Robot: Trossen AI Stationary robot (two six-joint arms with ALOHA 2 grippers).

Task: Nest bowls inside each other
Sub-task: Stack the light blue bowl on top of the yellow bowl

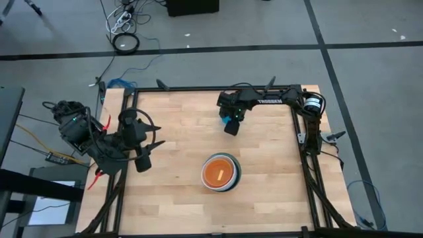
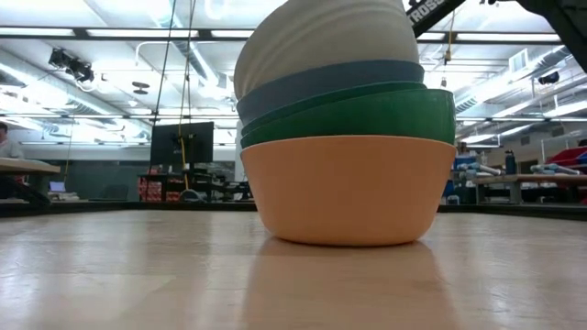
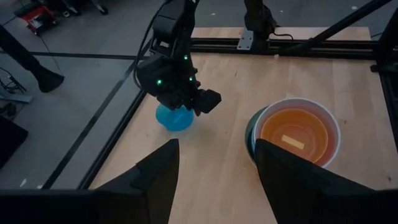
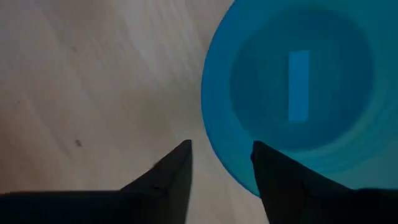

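A small cyan bowl (image 4: 292, 87) stands upright on the wooden table (image 1: 178, 119), toward the far side; it also shows as the cyan bowl (image 3: 174, 118) in the left wrist view. My right gripper (image 4: 221, 152) points down over its rim, open, one finger outside the bowl and one over its inside. No touch shows. Nearer the front stands a stack of nested bowls (image 1: 220, 173): from above an orange inside ringed in white, with green at the edge. In the low view an orange bowl (image 2: 348, 188) rests on its base, with green, blue and white above. My left gripper (image 3: 217, 155) waits open at the left.
A black metal frame (image 1: 299, 132) runs along the table's edges, and the arms' bases stand on it at left and right. Bare wood lies between the cyan bowl and the stack, and to the left of the stack.
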